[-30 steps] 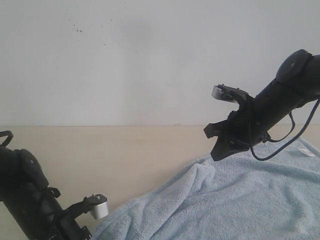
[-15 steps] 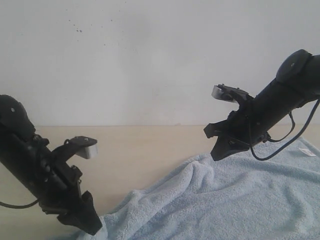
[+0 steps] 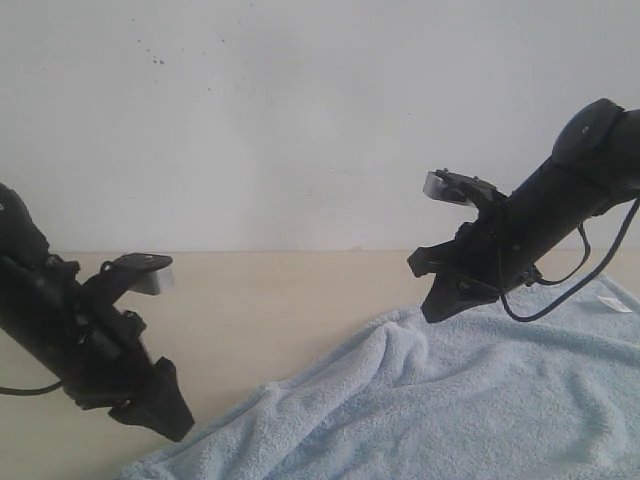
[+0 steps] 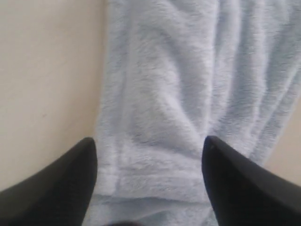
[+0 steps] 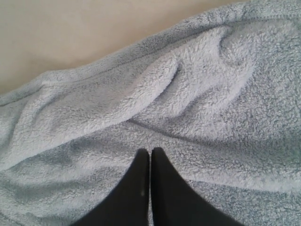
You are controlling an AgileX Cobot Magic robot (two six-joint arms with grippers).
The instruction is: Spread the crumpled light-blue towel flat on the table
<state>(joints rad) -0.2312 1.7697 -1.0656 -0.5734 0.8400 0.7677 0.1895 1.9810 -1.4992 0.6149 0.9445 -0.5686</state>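
Left gripper (image 4: 149,141) jaws wide, nothing between them, over the towel (image 4: 164,94) edge. Right gripper (image 5: 150,155) jaws pressed together, empty, over the folds. Towel lies rumpled on the table (image 3: 280,290), right side; its near and right edges are cut off. White tag (image 3: 612,306) at the far corner.

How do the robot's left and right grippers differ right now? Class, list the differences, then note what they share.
The left gripper has its jaws wide apart; the right gripper has its jaws pressed together. The left gripper hangs at the hemmed end of the towel, beside bare table; the right gripper sits over a raised fold further along. Both are black, point down at the towel, and hold nothing.
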